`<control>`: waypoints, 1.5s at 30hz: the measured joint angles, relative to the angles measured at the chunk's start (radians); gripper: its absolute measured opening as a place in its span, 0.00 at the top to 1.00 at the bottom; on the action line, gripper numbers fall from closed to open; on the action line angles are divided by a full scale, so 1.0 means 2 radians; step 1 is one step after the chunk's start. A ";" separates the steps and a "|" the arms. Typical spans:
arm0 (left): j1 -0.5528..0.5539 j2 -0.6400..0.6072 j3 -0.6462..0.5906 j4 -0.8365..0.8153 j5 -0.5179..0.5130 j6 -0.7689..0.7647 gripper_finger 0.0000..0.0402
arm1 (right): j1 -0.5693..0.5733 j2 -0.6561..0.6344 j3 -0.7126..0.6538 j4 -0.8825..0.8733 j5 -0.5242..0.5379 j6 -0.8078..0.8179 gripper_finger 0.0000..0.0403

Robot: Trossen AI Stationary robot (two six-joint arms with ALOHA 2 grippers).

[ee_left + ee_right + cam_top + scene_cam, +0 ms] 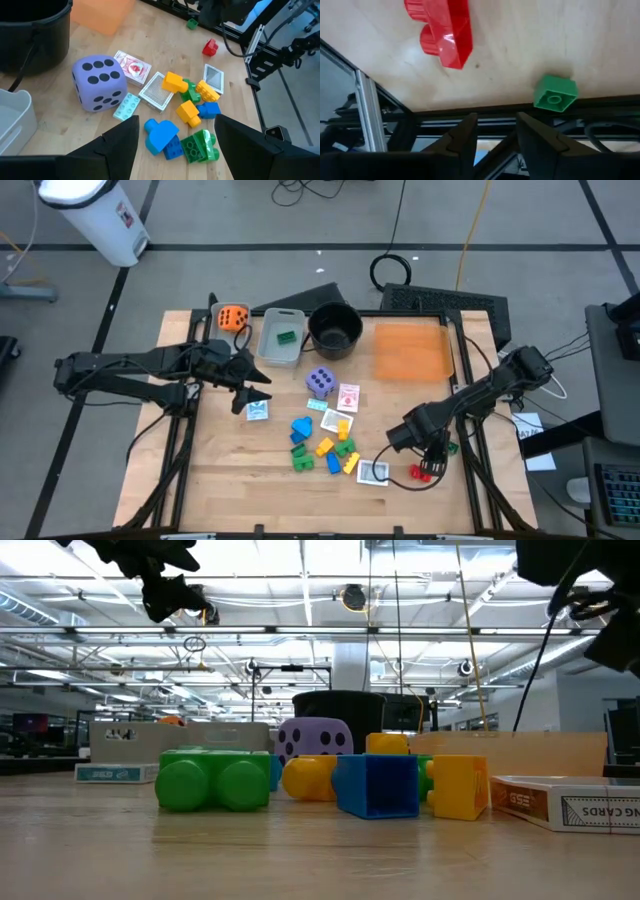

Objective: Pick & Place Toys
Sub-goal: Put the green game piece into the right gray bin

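Observation:
A pile of blue, yellow and green blocks (322, 446) lies on the wooden table's middle, with small cards (348, 397) around it. A purple die (320, 381) stands just beyond the pile, and an orange die (233, 317) at the far left. A red block (442, 30) and a small green block (555, 92) lie by the table's right edge. My right gripper (496, 132) hovers there, slanting down, open by a narrow gap with nothing in it. Above the table, left of the purple die (97, 82), my left gripper (177, 145) hangs wide open and empty.
A grey bin (280, 337) holding a green block and a round black pot (334, 330) stand at the far side. Right of them lies an orange flat sheet (410, 350). The black frame rail (470, 117) runs along the table's right edge under my right gripper.

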 joint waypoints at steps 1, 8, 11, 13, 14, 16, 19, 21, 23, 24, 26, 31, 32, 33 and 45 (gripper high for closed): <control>0.000 0.000 0.000 0.000 0.000 0.000 0.34 | 0.000 0.000 -0.004 0.004 0.000 0.000 0.64; 0.000 0.000 0.000 0.001 0.000 -0.003 0.34 | 0.000 0.000 -0.027 0.017 -0.002 -0.008 0.49; 0.000 0.000 0.000 0.001 0.000 -0.010 0.34 | 0.000 0.000 -0.034 0.018 -0.002 -0.018 0.44; 0.003 0.000 0.000 0.001 0.000 -0.015 0.34 | 0.000 0.000 -0.038 0.019 -0.002 -0.020 0.42; 0.004 0.000 0.000 0.001 -0.001 -0.016 0.34 | 0.000 0.000 -0.041 0.020 -0.002 -0.020 0.41; 0.007 0.000 0.000 0.001 -0.001 -0.020 0.34 | 0.000 0.000 -0.047 0.022 -0.002 -0.021 0.40; 0.011 0.000 0.000 0.001 -0.001 -0.024 0.34 | 0.000 0.000 -0.061 0.026 -0.002 -0.013 0.39; 0.013 0.000 0.000 0.001 0.000 -0.025 0.34 | 0.000 0.000 -0.073 0.032 -0.002 -0.005 0.40; 0.012 0.000 0.000 0.001 0.000 -0.025 0.34 | 0.000 0.000 -0.084 0.032 -0.002 0.000 0.40; 0.012 0.000 0.000 0.001 0.000 -0.025 0.34 | 0.000 0.000 -0.090 0.034 -0.002 0.004 0.40; 0.012 0.000 0.000 0.001 0.000 -0.028 0.34 | 0.000 0.000 -0.098 0.036 -0.002 0.010 0.41; 0.012 0.000 0.000 0.001 -0.001 -0.029 0.34 | 0.000 0.000 -0.111 0.044 -0.001 0.026 0.41; 0.012 0.000 0.000 0.001 -0.001 -0.029 0.34 | 0.000 0.000 -0.113 0.050 -0.001 0.026 0.41; 0.012 0.000 0.000 0.001 -0.001 -0.030 0.34 | 0.000 0.000 -0.114 0.058 -0.001 0.026 0.41; 0.012 0.000 0.000 0.001 -0.001 -0.040 0.34 | -0.001 -0.001 -0.140 0.088 0.012 0.042 0.44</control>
